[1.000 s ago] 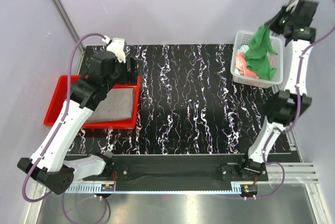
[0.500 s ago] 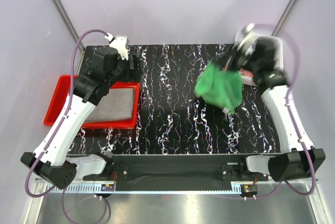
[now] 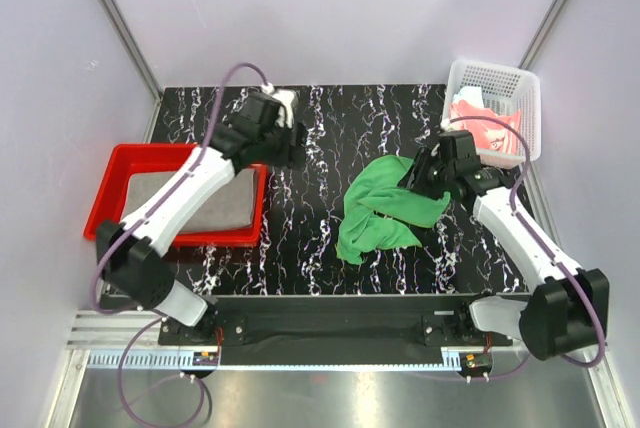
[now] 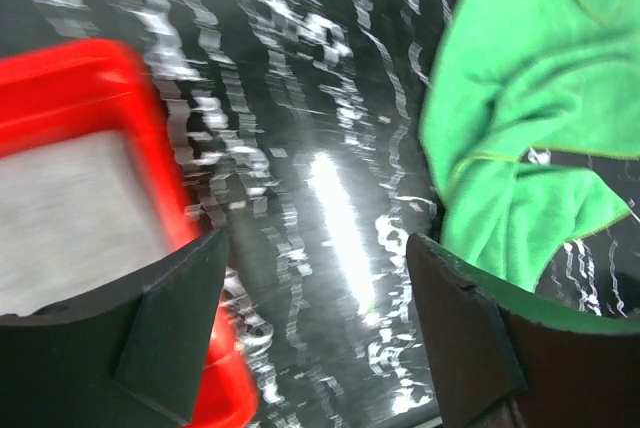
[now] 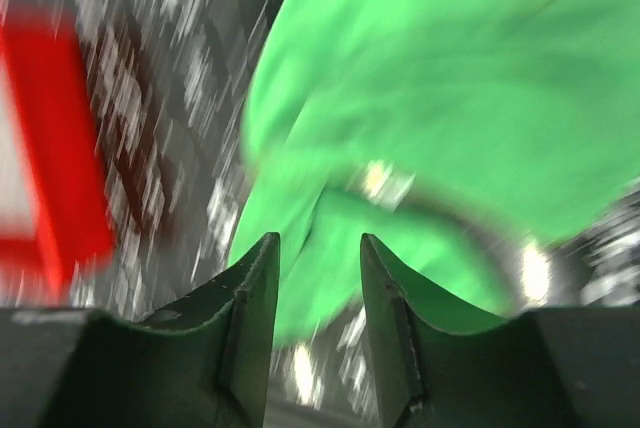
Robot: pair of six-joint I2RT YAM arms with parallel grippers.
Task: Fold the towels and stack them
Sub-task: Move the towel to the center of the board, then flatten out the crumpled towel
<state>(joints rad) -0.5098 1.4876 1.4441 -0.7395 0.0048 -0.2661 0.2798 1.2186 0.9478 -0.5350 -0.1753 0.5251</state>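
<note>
The bright green towel (image 3: 385,213) lies crumpled on the black marbled table, right of centre. It also shows in the left wrist view (image 4: 530,98) and, blurred, in the right wrist view (image 5: 440,78). My right gripper (image 3: 422,180) hovers at the towel's right edge with its jaws (image 5: 318,240) apart and nothing between them. My left gripper (image 3: 287,145) is wide open and empty (image 4: 318,248) over bare table between the tray and the green towel. The grey towel (image 3: 215,200) lies flat in the red tray. The salmon-pink towel (image 3: 478,120) lies in the basket. The pale mint towel is not clearly visible.
The red tray (image 3: 110,183) sits at the table's left edge; its rim (image 4: 80,68) is close to my left finger. The white perforated basket (image 3: 528,118) stands at the back right corner. Walls enclose the table on three sides.
My right arm carried the green towel from above the basket to the middle of the table and let it go. My left arm swung right, off the tray toward the table's centre.
</note>
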